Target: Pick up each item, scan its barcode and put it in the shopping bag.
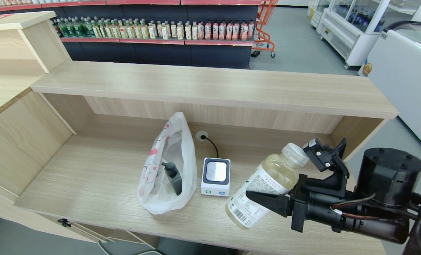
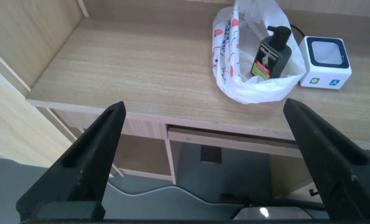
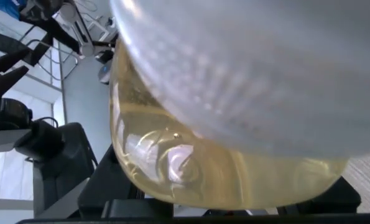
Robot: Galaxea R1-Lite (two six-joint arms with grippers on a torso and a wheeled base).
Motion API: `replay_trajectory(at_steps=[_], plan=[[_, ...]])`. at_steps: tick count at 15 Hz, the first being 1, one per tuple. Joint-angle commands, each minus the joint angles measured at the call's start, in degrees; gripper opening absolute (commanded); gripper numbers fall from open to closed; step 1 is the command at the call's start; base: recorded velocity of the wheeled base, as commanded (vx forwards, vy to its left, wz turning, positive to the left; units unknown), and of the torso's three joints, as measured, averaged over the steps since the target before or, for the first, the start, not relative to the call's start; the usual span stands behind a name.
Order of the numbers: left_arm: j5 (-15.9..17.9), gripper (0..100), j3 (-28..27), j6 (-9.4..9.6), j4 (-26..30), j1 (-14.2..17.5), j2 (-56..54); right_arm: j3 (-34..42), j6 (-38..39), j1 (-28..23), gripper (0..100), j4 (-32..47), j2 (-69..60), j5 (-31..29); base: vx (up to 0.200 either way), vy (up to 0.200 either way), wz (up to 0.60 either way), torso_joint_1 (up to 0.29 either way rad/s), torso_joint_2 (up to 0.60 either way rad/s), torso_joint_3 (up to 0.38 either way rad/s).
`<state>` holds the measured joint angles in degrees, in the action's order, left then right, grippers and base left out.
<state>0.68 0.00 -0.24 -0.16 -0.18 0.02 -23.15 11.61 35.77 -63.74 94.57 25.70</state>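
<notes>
Head view: a pale wooden counter (image 1: 90, 177) with a raised ledge behind it stands in a shop, with a shelf of drinks (image 1: 161, 30), an orange cart (image 1: 265, 24) and white freezers (image 1: 352, 32) farther back. The right gripper (image 1: 280, 169) is clamped on a bottle (image 1: 267, 177) of yellowish liquid, held tilted above the counter with the cap up and away and the barcode (image 1: 242, 214) near the low end. Just to that gripper's left sits the scanner (image 1: 216, 176), window up, and left of the scanner is the shopping bag (image 1: 154, 159) with a dark pump bottle (image 1: 173, 177) inside.

From the left wrist, the left gripper (image 2: 204, 106) hangs with its fingers spread wide and empty, off the counter's near edge. The bag (image 2: 234, 68), pump bottle (image 2: 270, 56) and scanner (image 2: 326, 62) lie ahead of it.

From the right wrist, the bottle (image 3: 234, 155) presses close to the lens; its pale upper part is a blur, and the counter beneath is mostly hidden.
</notes>
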Motion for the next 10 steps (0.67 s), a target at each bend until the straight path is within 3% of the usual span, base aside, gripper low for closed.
replay_trajectory(at_steps=[1, 10], plan=[[0.02, 100, 0.0, -0.02, -0.02, 0.01, -0.02, -0.49, 0.17, 1.59, 0, 0.55, -0.62, -0.74, 0.0, 0.0, 0.0, 0.0, 0.0, 0.0], [0.02, 100, 0.0, -0.02, -0.02, 0.01, -0.02, -0.32, 4.57, 7.65, 0, 3.28, -1.94, -1.18, 0.0, 0.0, 0.0, 0.0, 0.0, 0.0]])
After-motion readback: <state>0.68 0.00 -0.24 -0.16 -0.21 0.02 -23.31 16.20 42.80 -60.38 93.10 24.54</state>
